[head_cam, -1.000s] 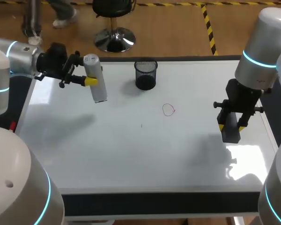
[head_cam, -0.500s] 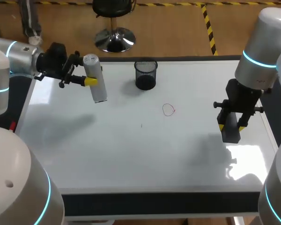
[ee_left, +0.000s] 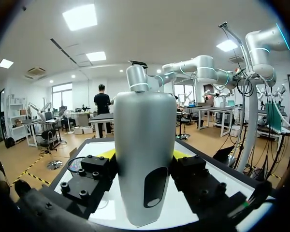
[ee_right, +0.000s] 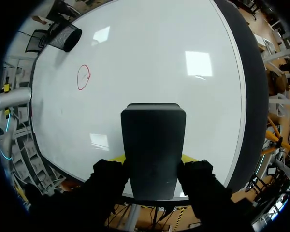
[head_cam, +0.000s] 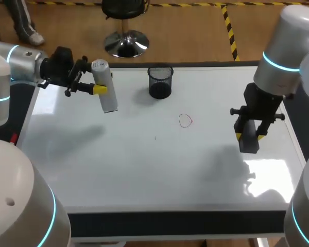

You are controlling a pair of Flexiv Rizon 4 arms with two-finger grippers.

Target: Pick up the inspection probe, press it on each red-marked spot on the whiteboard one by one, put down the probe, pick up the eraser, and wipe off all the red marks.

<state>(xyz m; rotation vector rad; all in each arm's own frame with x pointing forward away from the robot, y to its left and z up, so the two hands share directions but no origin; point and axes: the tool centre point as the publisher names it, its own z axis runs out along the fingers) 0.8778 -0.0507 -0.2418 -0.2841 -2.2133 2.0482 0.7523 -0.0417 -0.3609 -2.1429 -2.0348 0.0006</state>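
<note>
The right pincer, clamped on the dark rectangular block eraser, has edged nearer the red ring mark on the white whiteboard tabletop, so wiping looks close. The left pincer, unmoved, grips the grey cylindrical inspection probe well apart from that mark.

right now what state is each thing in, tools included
left tool: shut on the probe
probe: held roughly upright, lifted off the whiteboard
right tool: shut on the eraser
eraser: held, apart from the red circle
red circle: whole, not wiped
mesh cup: upright on the whiteboard
</note>
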